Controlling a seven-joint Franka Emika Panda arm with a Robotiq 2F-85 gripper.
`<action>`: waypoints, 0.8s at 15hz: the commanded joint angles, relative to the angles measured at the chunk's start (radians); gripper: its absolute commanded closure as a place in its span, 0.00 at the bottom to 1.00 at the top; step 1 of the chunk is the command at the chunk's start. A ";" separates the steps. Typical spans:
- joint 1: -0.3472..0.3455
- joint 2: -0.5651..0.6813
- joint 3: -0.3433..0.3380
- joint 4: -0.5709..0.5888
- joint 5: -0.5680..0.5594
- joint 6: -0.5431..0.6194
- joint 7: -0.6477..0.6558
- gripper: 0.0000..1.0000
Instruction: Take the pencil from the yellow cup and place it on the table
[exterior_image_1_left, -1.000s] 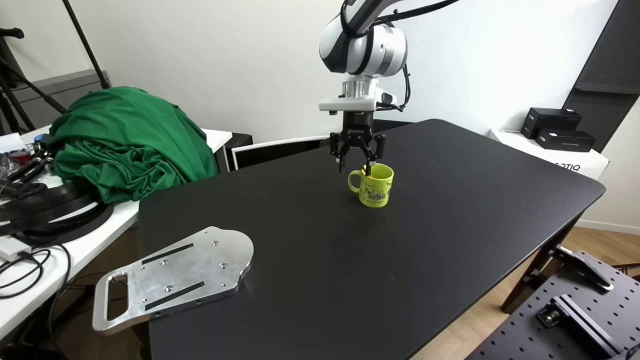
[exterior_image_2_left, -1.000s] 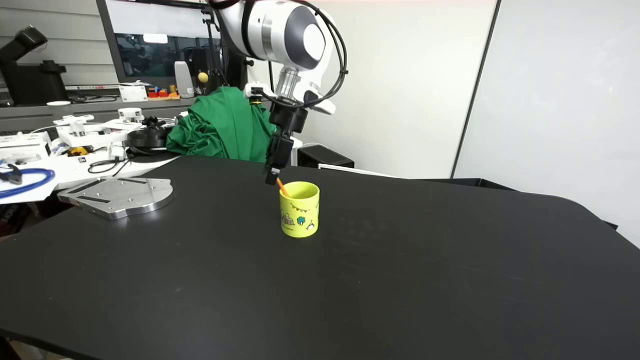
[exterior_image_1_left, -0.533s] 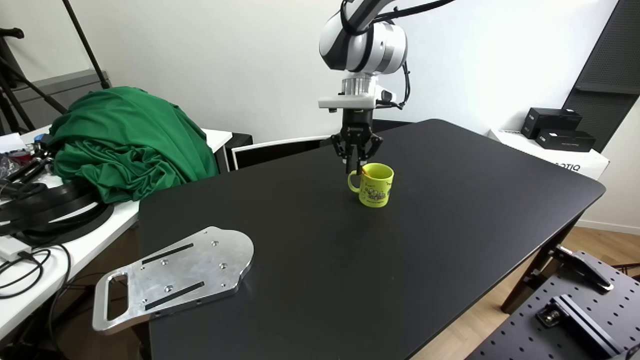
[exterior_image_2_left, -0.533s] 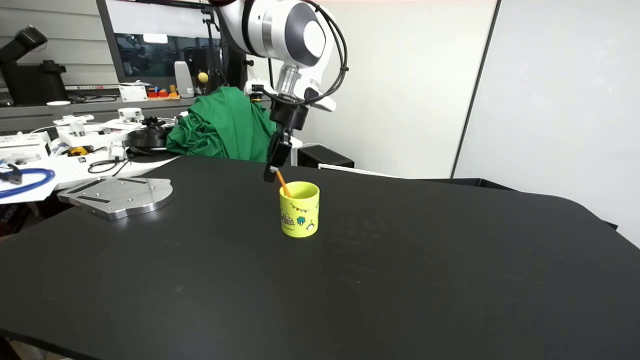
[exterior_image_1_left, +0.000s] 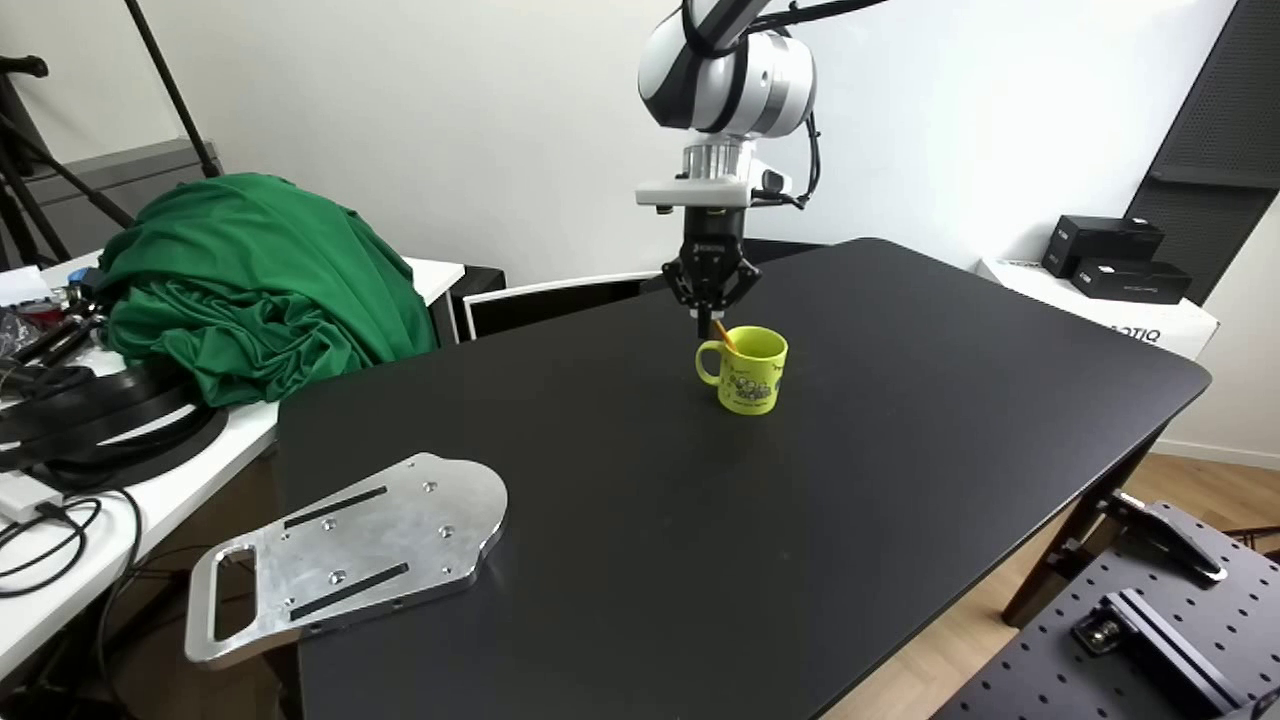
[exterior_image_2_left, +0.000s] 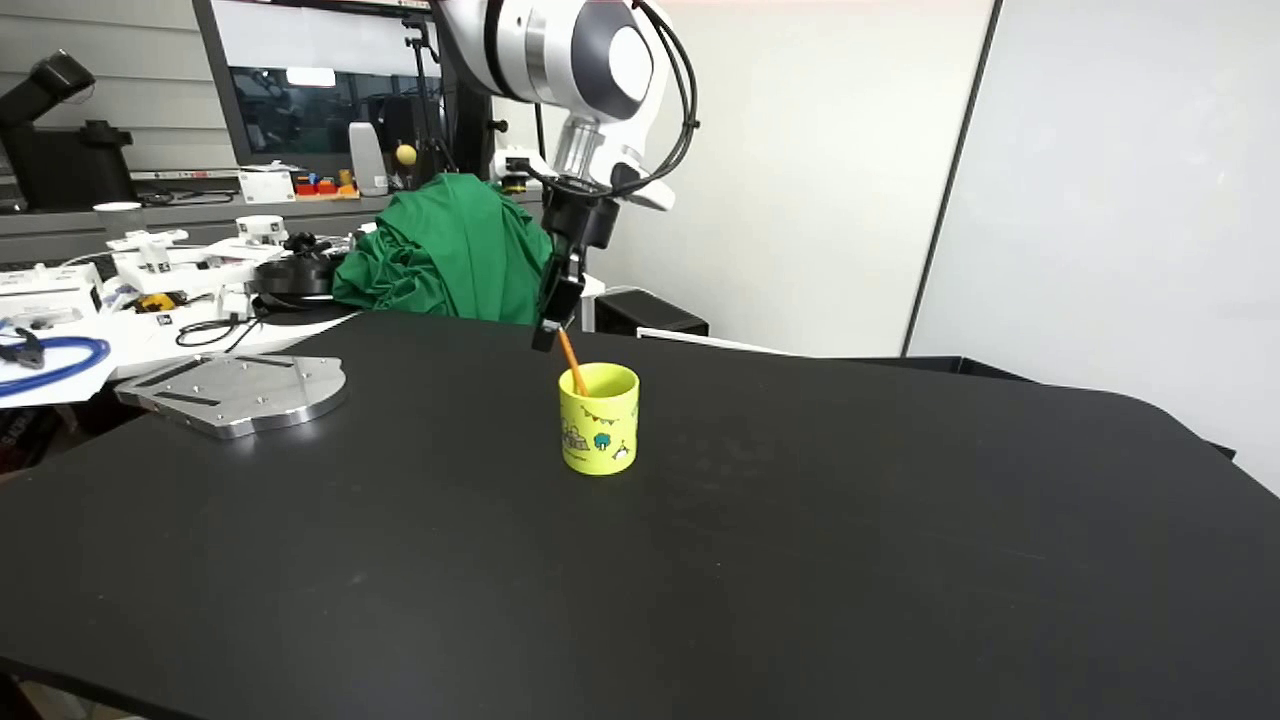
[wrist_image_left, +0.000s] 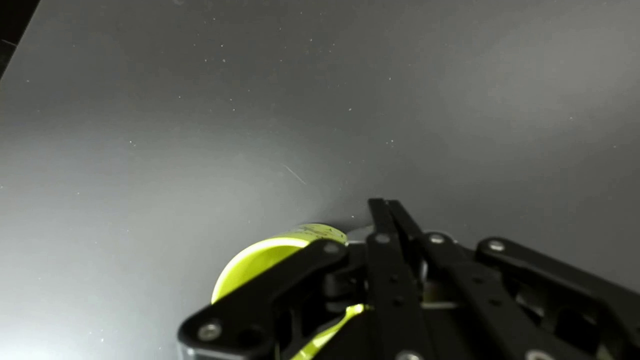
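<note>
The yellow cup (exterior_image_1_left: 748, 388) stands upright on the black table (exterior_image_1_left: 640, 560), its handle toward my gripper (exterior_image_1_left: 704, 326). From its mouth leans the orange pencil (exterior_image_2_left: 573, 363), lower part inside the cup, upper end running up to my fingers. There the jaws are together and shut by the pencil, just above the rim beside the cup. In the wrist view the gripper (wrist_image_left: 385, 202) has its fingertips nearly touching, and the cup (wrist_image_left: 257, 260) shows behind the linkage at lower left. I cannot make out the pencil there.
A flat silver metal plate (exterior_image_1_left: 370, 540) with a handle slot lies at the table's corner. Past that edge is a white desk with a green cloth (exterior_image_1_left: 260, 290) and cables. A white box (exterior_image_1_left: 1100, 300) with black boxes stands beyond the far side.
The jaws have come together from well apart. My gripper has risen a little, and more of the pencil shows above the rim. The cup stays in place.
</note>
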 joint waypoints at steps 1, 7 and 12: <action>-0.009 -0.012 -0.006 0.025 0.002 -0.033 0.026 0.71; -0.055 0.016 -0.012 0.067 0.032 -0.069 0.015 0.31; -0.083 0.050 -0.001 0.083 0.086 -0.125 0.010 0.01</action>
